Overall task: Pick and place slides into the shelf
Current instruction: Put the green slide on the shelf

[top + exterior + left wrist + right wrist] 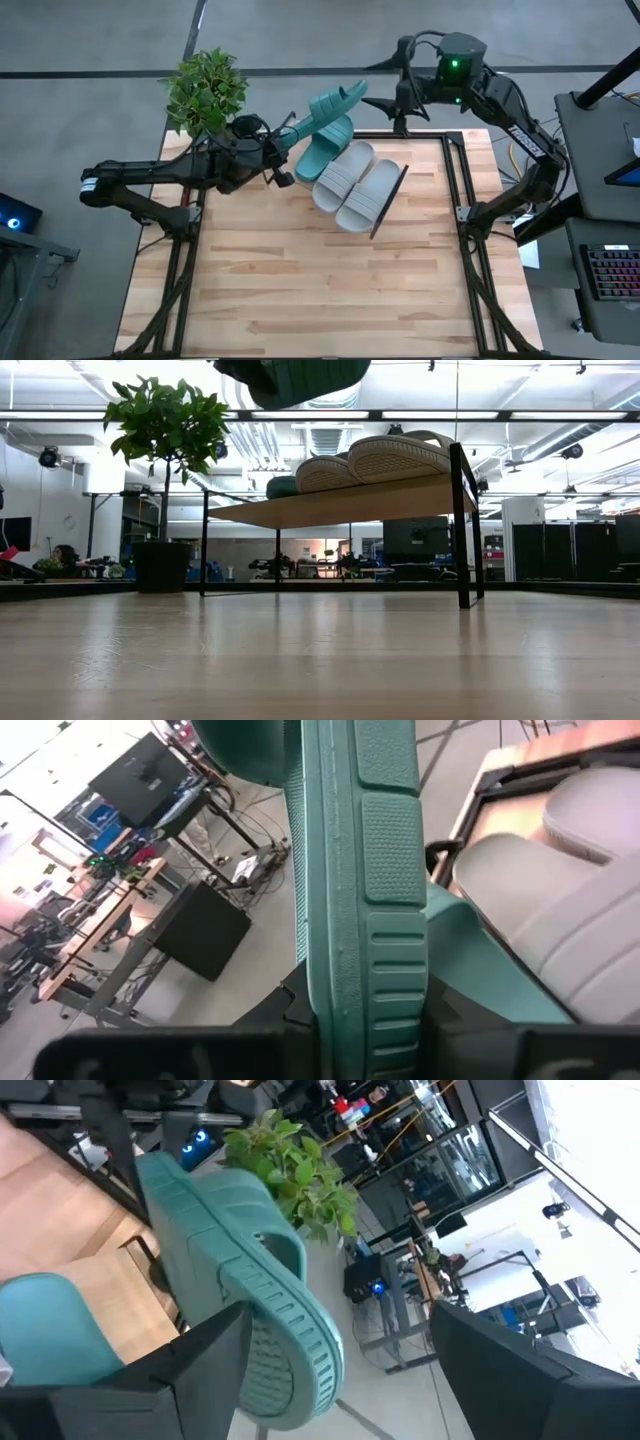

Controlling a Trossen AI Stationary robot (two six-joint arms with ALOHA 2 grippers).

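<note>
We see the shelf point(392, 200) standing at the far edge of the tabletop point(320, 290), near its middle, with the two grey slides point(355, 185) lying side by side on the slanted board. One teal slide point(325, 150) rests on the board just beside the grey pair, towards the left. The second teal slide point(335, 105) is held up in the air over the far edge — its sole turned on edge, its toe end past the shelf. The left gripper point(285, 145) has its jaws clamped on the heel end of this slide (the left wrist view shows the ribbed sole running straight up between the dark fingers). The right gripper point(400, 95) sits at the far edge just beside the slide's other end; its jaws stand wide apart, and in the right wrist view the teal slide point(250, 1310) lies between the two fingers without touching either. A potted plant point(205, 90) stands at the far left corner.
</note>
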